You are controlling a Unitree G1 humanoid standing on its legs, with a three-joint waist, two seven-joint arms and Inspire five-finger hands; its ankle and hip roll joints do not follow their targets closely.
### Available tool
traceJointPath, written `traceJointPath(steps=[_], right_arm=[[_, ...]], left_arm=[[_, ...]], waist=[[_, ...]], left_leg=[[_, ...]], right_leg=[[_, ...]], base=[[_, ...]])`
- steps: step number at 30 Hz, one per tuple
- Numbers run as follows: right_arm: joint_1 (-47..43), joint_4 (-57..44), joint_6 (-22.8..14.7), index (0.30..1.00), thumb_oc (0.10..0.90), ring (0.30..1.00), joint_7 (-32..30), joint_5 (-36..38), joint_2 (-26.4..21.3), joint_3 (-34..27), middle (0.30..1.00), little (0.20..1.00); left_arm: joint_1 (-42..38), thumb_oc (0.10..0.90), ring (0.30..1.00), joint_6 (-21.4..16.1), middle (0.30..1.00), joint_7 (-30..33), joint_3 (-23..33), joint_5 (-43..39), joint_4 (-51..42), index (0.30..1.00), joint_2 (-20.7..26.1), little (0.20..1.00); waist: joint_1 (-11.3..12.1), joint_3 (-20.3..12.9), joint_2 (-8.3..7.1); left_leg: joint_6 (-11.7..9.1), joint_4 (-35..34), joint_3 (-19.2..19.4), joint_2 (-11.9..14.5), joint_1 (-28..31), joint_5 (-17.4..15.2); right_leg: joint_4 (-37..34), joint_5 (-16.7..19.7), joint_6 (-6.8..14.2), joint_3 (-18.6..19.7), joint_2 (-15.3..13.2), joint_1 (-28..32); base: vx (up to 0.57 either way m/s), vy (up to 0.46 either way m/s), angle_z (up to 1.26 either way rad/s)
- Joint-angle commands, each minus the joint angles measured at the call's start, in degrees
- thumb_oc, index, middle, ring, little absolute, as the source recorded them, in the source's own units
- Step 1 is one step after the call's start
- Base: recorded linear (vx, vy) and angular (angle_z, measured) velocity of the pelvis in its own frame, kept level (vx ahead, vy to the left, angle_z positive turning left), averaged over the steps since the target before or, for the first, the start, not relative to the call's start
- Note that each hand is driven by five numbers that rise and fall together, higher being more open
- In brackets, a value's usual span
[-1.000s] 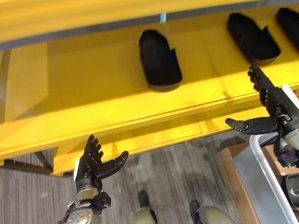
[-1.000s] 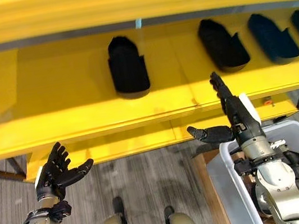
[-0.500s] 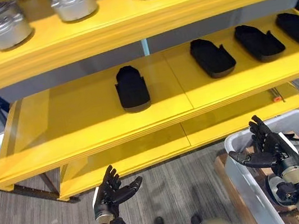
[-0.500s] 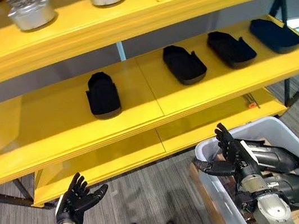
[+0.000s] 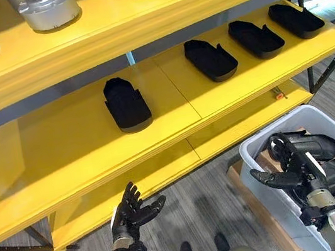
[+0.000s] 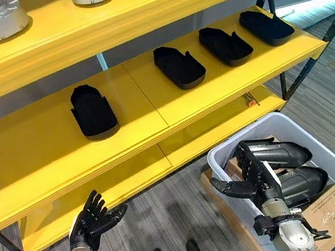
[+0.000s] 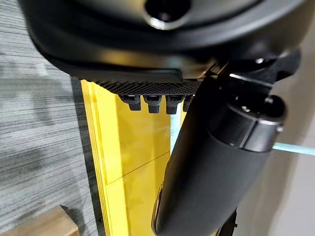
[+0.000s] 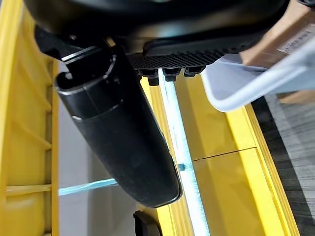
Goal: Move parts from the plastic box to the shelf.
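In the left eye view, the yellow shelf point(image 5: 172, 115) carries four black parts point(image 5: 126, 104) in a row on its middle level, and silver parts point(image 5: 47, 9) sit on the level above. The grey box point(image 5: 270, 201) stands on a cardboard box at lower right with more black parts point(image 5: 314, 144) inside. The right hand point(image 5: 294, 169) hovers over the box, fingers spread and empty.

In the right eye view, the left hand point(image 6: 91, 225) hangs low before the bottom level, fingers straight and holding nothing.

Both wrist views show straight fingers and the thumb point(image 7: 211, 162) against the yellow shelf.
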Motion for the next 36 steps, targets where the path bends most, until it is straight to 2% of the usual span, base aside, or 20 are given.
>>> traceJointPath(steps=[1,6,7,8,9,10,11,12,16,17,18,23,36], right_arm=[[-3.5,-3.0,-5.4,1.0,0.9,1.0,-0.8,3.5,-0.1,-1.5,1.0,1.0],[-3.4,-2.8,-5.5,1.0,0.9,1.0,-1.2,3.7,0.9,-1.2,1.0,1.0],[-3.6,-2.9,-5.6,1.0,0.9,1.0,-1.3,3.8,1.3,-0.8,1.0,1.0],[-4.2,-2.7,-5.9,1.0,0.9,1.0,-1.7,3.8,1.6,0.2,1.0,1.0],[-4.3,-2.7,-5.9,1.0,0.9,1.0,-1.7,3.8,1.6,0.2,1.0,1.0],[-5.0,-2.4,-5.9,1.0,0.9,1.0,-1.9,3.6,1.6,1.0,1.0,1.0],[-5.1,-2.4,-5.5,1.0,0.9,1.0,-1.5,3.0,1.3,1.5,1.0,1.0],[-5.1,-2.4,-5.5,1.0,0.9,1.0,-1.6,3.0,1.3,1.5,1.0,1.0],[-5.6,-2.5,-4.6,1.0,0.9,1.0,-1.5,1.1,0.9,1.5,1.0,1.0],[-5.0,-3.0,-4.1,1.0,0.9,1.0,-1.0,0.7,0.9,1.2,1.0,1.0],[-4.6,-3.1,-4.1,1.0,0.9,1.0,-1.0,0.5,0.5,1.0,1.0,1.0],[-3.1,-4.4,-3.8,1.0,0.9,1.0,-1.3,0.7,0.0,-0.8,1.0,1.0],[-2.7,-5.3,-3.8,1.0,0.9,1.0,-1.6,1.8,-1.4,-1.7,1.0,1.0]], left_arm=[[-2.1,0.9,1.0,-6.7,1.0,0.2,2.5,-0.6,-4.9,1.0,4.7,1.0],[-3.9,0.9,1.0,-6.7,1.0,1.2,2.1,0.8,-3.9,1.0,6.5,1.0],[-4.2,0.9,1.0,-6.7,1.0,1.8,2.6,1.7,-3.8,1.0,6.9,1.0],[-3.9,0.9,1.0,-7.0,1.0,2.8,3.7,2.2,-3.9,1.0,6.9,1.0],[-4.0,0.9,1.0,-7.0,1.0,2.8,3.8,2.2,-3.9,1.0,6.9,1.0],[-3.2,0.9,1.0,-7.0,1.0,3.0,4.9,2.2,-4.3,1.0,6.4,1.0],[-1.2,0.9,1.0,-6.7,1.0,2.5,6.3,2.3,-4.9,1.0,5.7,1.0],[-1.1,0.9,1.0,-6.7,1.0,2.5,6.3,2.3,-5.0,1.0,5.7,1.0],[0.7,0.9,1.0,-6.3,1.0,1.8,7.8,2.6,-5.8,1.0,5.2,1.0],[1.2,0.9,1.0,-5.8,1.0,1.2,7.9,2.9,-5.7,1.0,4.2,1.0],[1.5,0.9,1.0,-5.6,1.0,1.0,7.7,2.9,-6.0,1.0,3.7,1.0],[2.2,0.9,1.0,-5.2,1.0,0.7,7.3,3.0,-6.5,1.0,2.7,1.0],[2.6,0.9,1.0,-4.6,1.0,0.6,6.8,2.8,-7.1,1.0,1.8,1.0]], waist=[[-0.9,-1.8,-1.69],[-2.5,0.8,-2.55],[-2.4,1.7,-2.98],[-1.2,2.7,-3.23],[-1.2,2.6,-3.22],[0.0,3.0,-2.87],[1.1,3.2,-2.13],[1.1,3.2,-2.08],[1.5,4.1,-3.09],[1.8,3.2,-3.88],[1.5,2.6,-3.89],[0.1,1.0,-2.61],[-1.1,-0.5,0.26]], left_leg=[[0.5,2.9,-1.7,0.9,-1.7,-5.7],[1.8,4.1,0.7,1.0,-1.0,-7.2],[2.0,4.4,2.1,1.5,-0.5,-8.0],[2.1,4.7,5.3,1.8,0.6,-9.3],[2.1,4.7,5.3,1.9,0.5,-9.2],[1.7,4.2,9.1,2.6,2.2,-10.1],[1.2,3.6,11.9,4.0,4.4,-11.9],[1.2,3.5,12.0,4.0,4.5,-11.9],[0.5,6.1,15.3,4.9,6.1,-14.1],[0.3,6.6,16.1,4.6,6.3,-15.1],[-0.2,6.8,16.0,4.8,6.3,-15.2],[-1.9,5.4,15.0,7.2,7.6,-14.1],[-4.9,2.7,15.8,11.5,8.7,-10.9]], right_leg=[[-0.9,-4.3,4.8,1.7,-3.6,3.9],[6.9,-3.8,6.2,1.7,-2.5,-0.5],[9.3,-3.4,6.5,-0.5,-2.4,-2.7],[9.9,-1.2,7.2,-8.9,-5.3,-4.7],[9.7,-1.0,7.1,-8.8,-5.2,-4.8],[6.7,-0.1,6.5,-18.2,-9.8,-4.4],[3.6,0.6,6.9,-24.0,-13.3,-3.5],[3.4,0.7,6.9,-24.0,-13.2,-3.4],[-2.7,6.4,8.9,-25.3,-15.1,-3.0],[-6.2,6.3,8.6,-26.9,-15.2,-0.3],[-6.9,6.6,8.6,-26.4,-14.7,0.0],[-5.2,4.2,7.7,-26.8,-13.1,1.3],[-2.6,-1.6,5.0,-25.3,-9.1,-0.1]], base=[[0.0,0.177,-0.42],[-0.01,0.117,-0.25],[-0.03,0.185,-0.62],[-0.04,0.135,-1.14],[0.0,0.149,-1.65],[0.11,0.074,-1.92],[0.11,0.076,-1.94],[0.11,-0.012,-1.92],[0.1,-0.097,-1.03],[0.15,-0.178,-0.57],[0.17,-0.163,-0.11],[0.16,-0.161,0.42],[0.08,-0.118,0.0]])
